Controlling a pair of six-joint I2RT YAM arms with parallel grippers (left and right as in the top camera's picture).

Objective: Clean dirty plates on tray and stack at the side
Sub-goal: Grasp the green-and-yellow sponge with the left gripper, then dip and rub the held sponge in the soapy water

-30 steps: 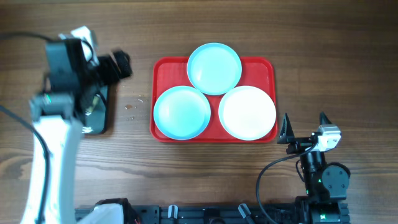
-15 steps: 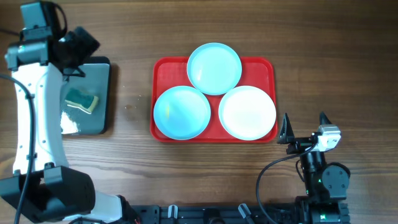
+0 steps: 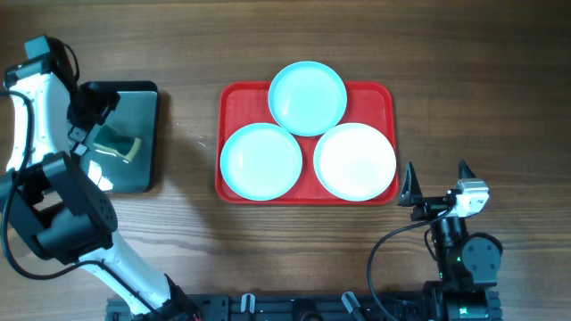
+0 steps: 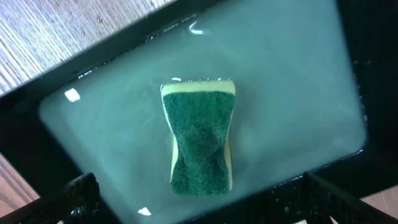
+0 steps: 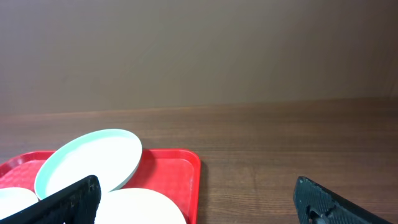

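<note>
The red tray (image 3: 386,98) lies mid-table with three plates on it: an aqua plate (image 3: 308,98) at the back, an aqua plate (image 3: 261,160) front left, and a white plate (image 3: 355,160) front right. My left gripper (image 3: 92,105) hangs open and empty over the dark tray's back left part. In the left wrist view its fingers (image 4: 198,182) stand wide apart above a green-and-yellow sponge (image 4: 200,140). My right gripper (image 3: 435,183) is open and empty, right of the red tray's front right corner. The right wrist view shows its fingers (image 5: 196,186), the back aqua plate (image 5: 87,162), the white plate (image 5: 143,208) and the red tray (image 5: 183,168).
A dark teal-black tray (image 3: 144,169) holding shallow water (image 4: 292,93) and the sponge (image 3: 117,144) lies at the left of the table. The left arm (image 3: 53,205) runs along the left edge. The right arm's base (image 3: 464,259) stands at the front right.
My left arm has swung to the table's left edge, uncovering the sponge in the dark tray. Its gripper now hangs over that tray's back left part. The right arm and plates have not moved.
</note>
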